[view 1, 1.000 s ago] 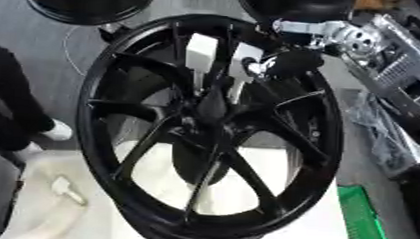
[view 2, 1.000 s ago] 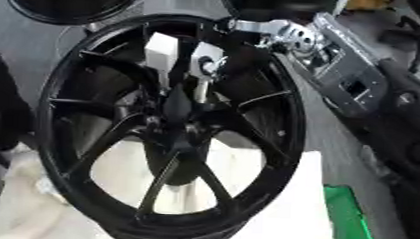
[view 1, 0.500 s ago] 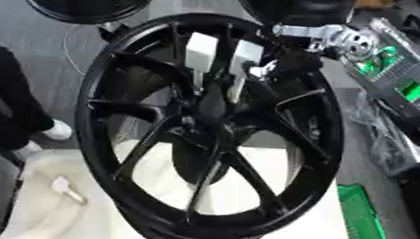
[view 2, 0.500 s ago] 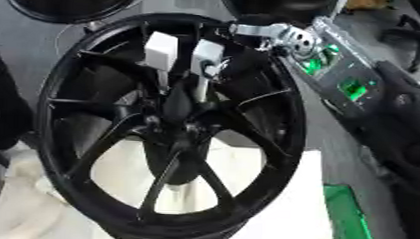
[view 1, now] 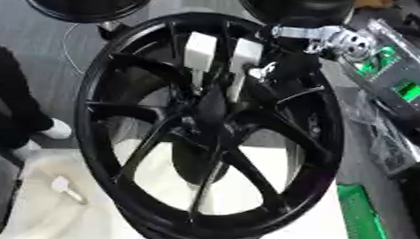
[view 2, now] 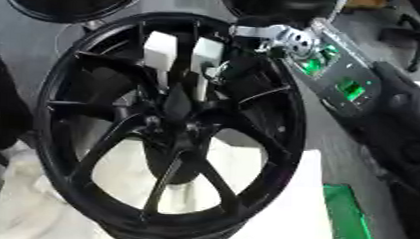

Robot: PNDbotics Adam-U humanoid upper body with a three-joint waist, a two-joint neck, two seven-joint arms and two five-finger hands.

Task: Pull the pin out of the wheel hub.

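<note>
One wheel hub (view 1: 209, 136), two white pins (view 1: 199, 50)

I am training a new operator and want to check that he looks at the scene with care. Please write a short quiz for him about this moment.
1. True or false: a white cloth shows under the wheel hub.
2. Multiple choice: from which corner of the view does the right hand reach in? A) upper right B) lower left C) lower right
3. Short answer: how many white pins stand near the centre of the hub?

Key: 1 true; 2 A; 3 two.
</note>
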